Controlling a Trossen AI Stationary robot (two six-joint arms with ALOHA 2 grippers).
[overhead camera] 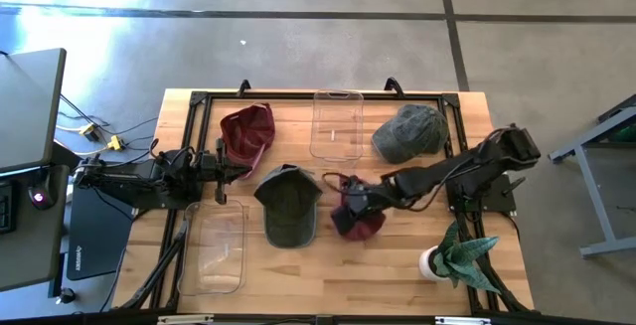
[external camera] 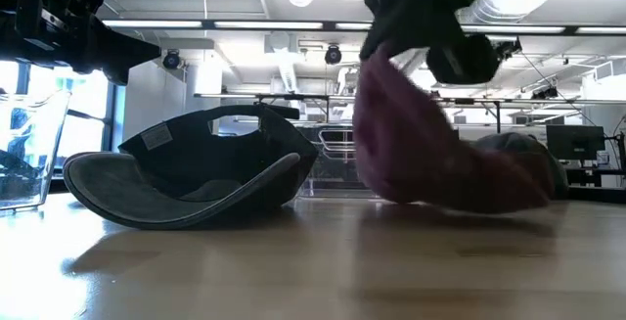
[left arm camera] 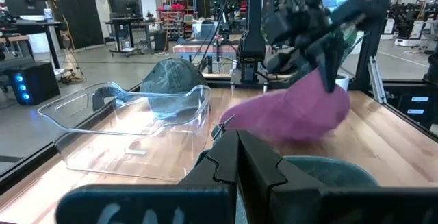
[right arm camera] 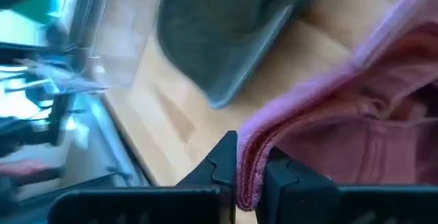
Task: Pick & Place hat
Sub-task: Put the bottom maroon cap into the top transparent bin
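- Maroon hat (overhead camera: 356,216) is pinched by the right claw (overhead camera: 350,198) at its edge; fabric sits between the nearly closed fingers (right arm camera: 220,162), hat body hanging to the wood surface (overhead camera: 397,265), centre-right.
- Dark green cap (overhead camera: 289,204) lies just left of it, brim toward the front edge.
- Left claw (overhead camera: 241,170) closed, holding nothing, hovering between a red cap (overhead camera: 248,131) and a clear bin (overhead camera: 214,247).
- Second clear bin (overhead camera: 336,123) at the back, grey cap (overhead camera: 408,131) beside it.
- Potted plant (overhead camera: 449,257) at front right.

No legible text or labels anywhere.
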